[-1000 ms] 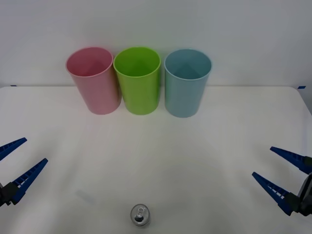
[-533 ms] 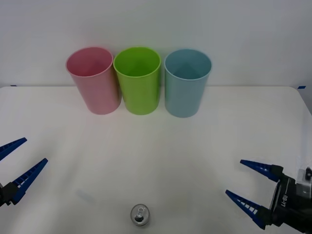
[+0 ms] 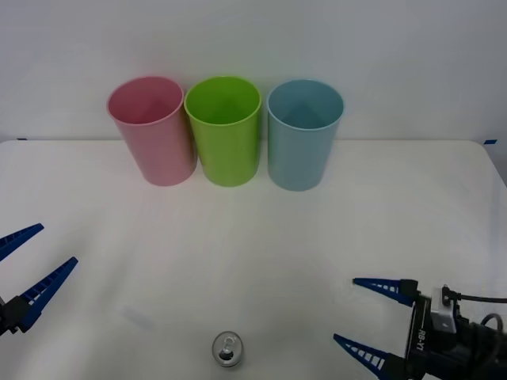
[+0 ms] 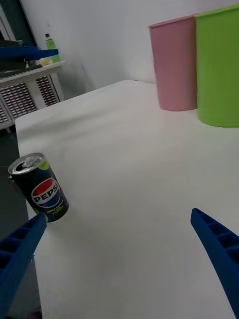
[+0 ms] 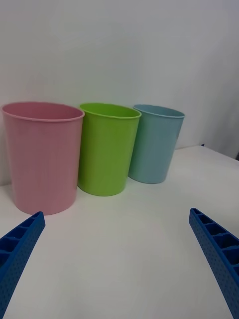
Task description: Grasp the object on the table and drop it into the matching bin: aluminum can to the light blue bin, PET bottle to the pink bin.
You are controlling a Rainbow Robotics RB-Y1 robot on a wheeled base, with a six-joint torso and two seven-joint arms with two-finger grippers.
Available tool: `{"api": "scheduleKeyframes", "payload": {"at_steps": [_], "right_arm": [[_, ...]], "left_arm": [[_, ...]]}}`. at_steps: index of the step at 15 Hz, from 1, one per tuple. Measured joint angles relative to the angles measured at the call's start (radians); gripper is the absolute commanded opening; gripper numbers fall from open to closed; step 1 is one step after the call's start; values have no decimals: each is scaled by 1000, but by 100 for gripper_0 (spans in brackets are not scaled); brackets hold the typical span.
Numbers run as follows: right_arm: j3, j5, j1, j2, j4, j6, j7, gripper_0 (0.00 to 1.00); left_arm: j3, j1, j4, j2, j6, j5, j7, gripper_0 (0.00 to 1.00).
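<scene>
One aluminum can [image 3: 227, 349] stands upright on the white surface [image 3: 261, 237], its long axis vertical and its round shiny top with pull tab facing up. It sits near the surface's front edge, at about 6 o'clock from the green bin [image 3: 225, 129]. In the right wrist view the can [image 4: 40, 187] shows a dark, glossy printed body with a Pepsi logo.

Three bins stand in a row at the far side: the pink bin [image 3: 152, 129], the green one in the middle and the light blue bin [image 3: 302, 132]. All are smooth plastic, round, open-topped and tapering toward the base, close beside one another.

Two grippers are visible, each with two blue ribbed, pointed fingers. The right gripper [image 3: 366, 316] hovers low at about 3 o'clock from the can, fingers spread wide and holding nothing, pointing toward it. The left gripper [image 3: 32, 260] waits at the surface's left edge, fingers likewise released and empty.
</scene>
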Motion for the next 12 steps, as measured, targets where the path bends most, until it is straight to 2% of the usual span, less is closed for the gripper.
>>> {"api": "scheduleKeyframes", "payload": {"at_steps": [5,12], "right_arm": [[122,48,-35,0,0,26,25,100],[243,105,-71,0,0,71,71,100]], "left_arm": [[0,0,0,0,0,0,0,100],[0,0,0,0,0,0,0,100]]}}
